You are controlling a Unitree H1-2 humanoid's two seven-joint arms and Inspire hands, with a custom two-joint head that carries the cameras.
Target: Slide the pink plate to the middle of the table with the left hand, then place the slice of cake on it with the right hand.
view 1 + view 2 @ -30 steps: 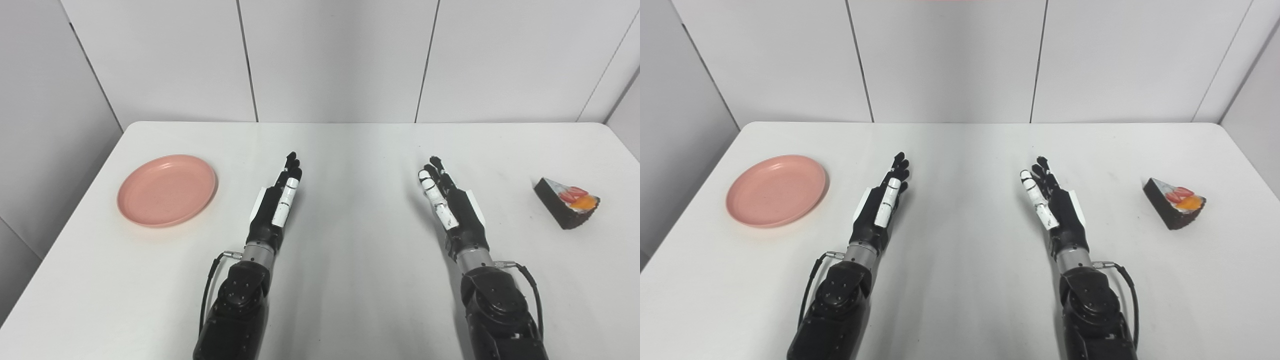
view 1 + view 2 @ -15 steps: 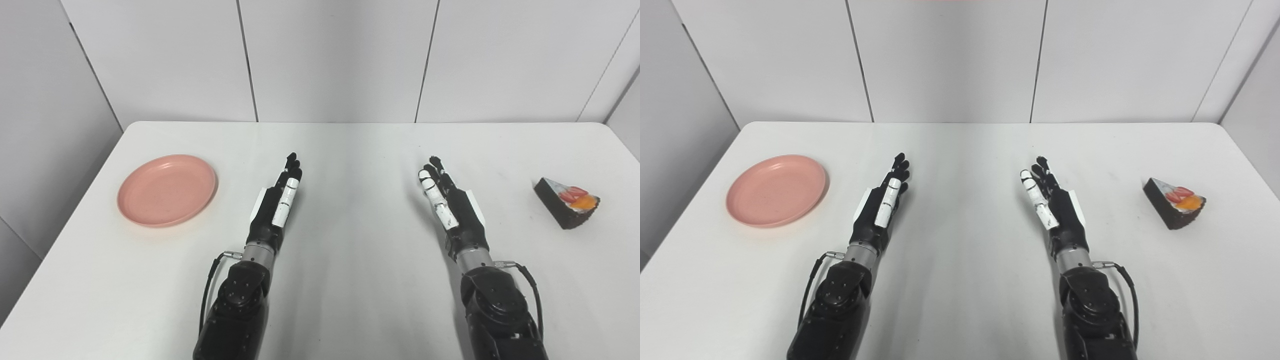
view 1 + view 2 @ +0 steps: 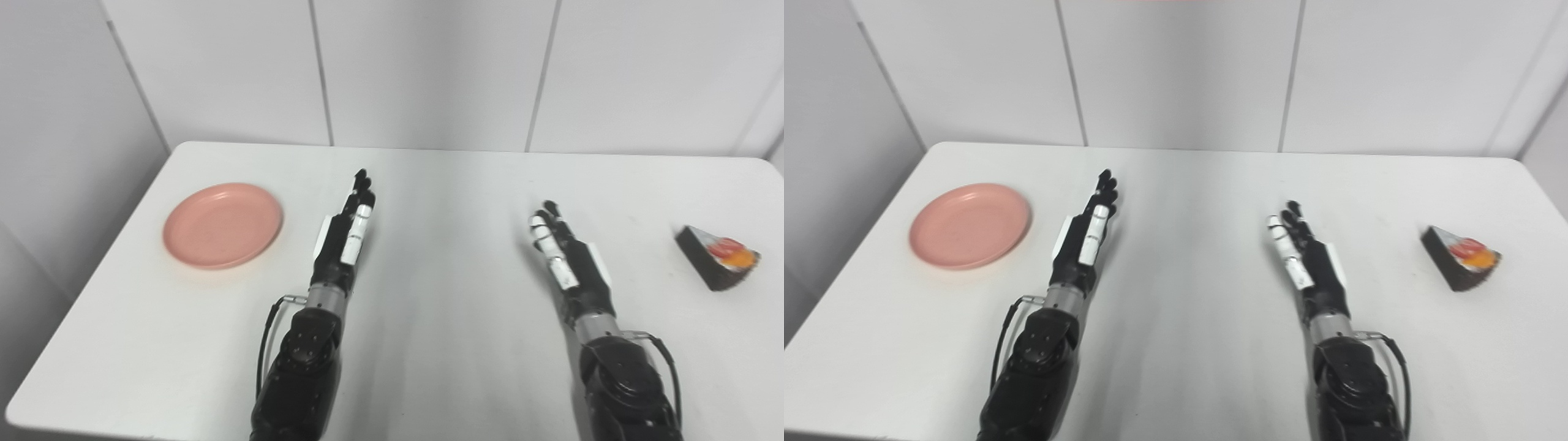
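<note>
Left hand (image 3: 346,236): empty, fingers extended.
Pink plate (image 3: 222,225): near, left of the left hand, apart from it.
Right hand (image 3: 566,260): empty, fingers extended.
Slice of cake (image 3: 718,265): well right of the right hand.

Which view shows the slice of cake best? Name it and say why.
The right eye view: the slice of cake sits well inside the picture, with bare table past it on the right. The left eye view shows the same slice whole too, but closer to the picture's right edge. Both show the red and orange topping.
</note>
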